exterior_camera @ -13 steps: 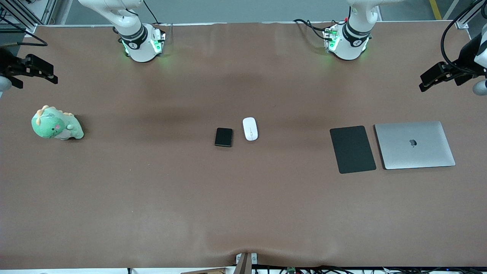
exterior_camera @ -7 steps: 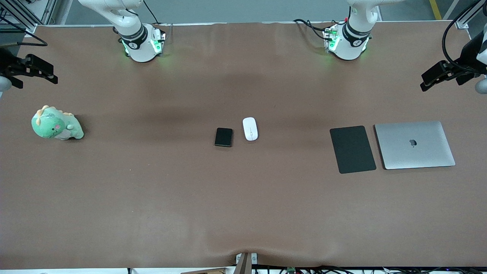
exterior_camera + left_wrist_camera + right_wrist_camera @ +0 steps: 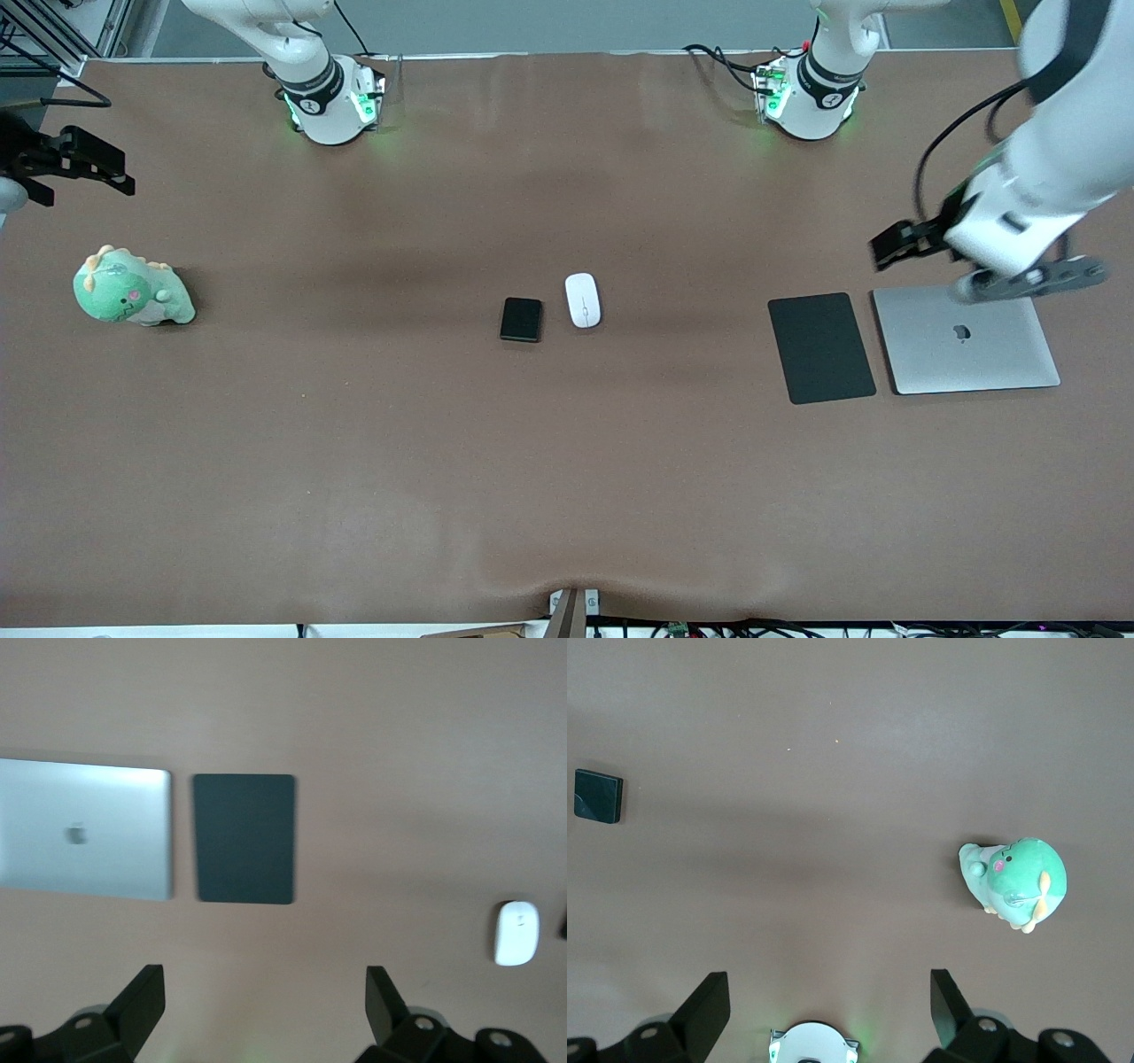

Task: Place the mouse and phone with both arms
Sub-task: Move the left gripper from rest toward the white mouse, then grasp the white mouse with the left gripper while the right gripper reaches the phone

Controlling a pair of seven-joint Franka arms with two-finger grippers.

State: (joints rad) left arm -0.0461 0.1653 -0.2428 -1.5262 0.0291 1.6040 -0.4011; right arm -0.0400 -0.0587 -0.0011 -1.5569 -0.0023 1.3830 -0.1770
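The white oval mouse (image 3: 583,299) lies at the middle of the table, and the small black phone (image 3: 521,319) lies right beside it, toward the right arm's end. The mouse also shows in the left wrist view (image 3: 516,933), and the phone shows in the right wrist view (image 3: 598,796). My left gripper (image 3: 908,241) is up in the air over the laptop's edge, with its jaws wide open and empty (image 3: 266,973). My right gripper (image 3: 75,164) waits high over the right arm's end of the table, open and empty (image 3: 830,979).
A flat black mouse pad (image 3: 821,347) and a closed silver laptop (image 3: 966,337) lie side by side toward the left arm's end. A green plush dinosaur (image 3: 131,289) sits toward the right arm's end. The arm bases (image 3: 332,97) (image 3: 808,93) stand along the table's edge.
My left arm has swung in from the table's end and now hangs over the laptop's edge. The right arm, mouse and phone have not moved.
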